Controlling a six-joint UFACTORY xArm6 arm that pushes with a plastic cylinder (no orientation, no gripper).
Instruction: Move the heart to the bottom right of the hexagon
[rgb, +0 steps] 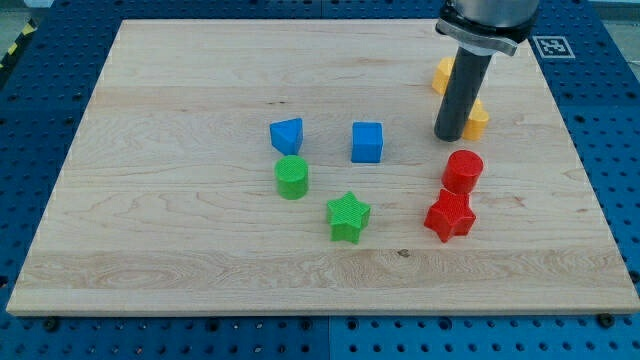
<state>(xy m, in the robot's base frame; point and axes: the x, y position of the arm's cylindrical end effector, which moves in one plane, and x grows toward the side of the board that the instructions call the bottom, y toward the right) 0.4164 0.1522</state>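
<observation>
Here, upper right of the frame, my tip (450, 137) touches the partly hidden yellow heart (477, 119); the yellow hexagon (443, 75) sits just above, behind the rod. No pincer exists. Risk: the heart slips sideways, or the rod nudges the hexagon or red cylinder (463, 170) on the desk (180, 250).

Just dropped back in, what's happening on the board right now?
My tip is down at the board's upper right, between two yellow blocks: the yellow heart at its right and the yellow hexagon partly hidden behind the rod. The heart sits below and right of the hexagon. The other blocks lie untouched.
</observation>
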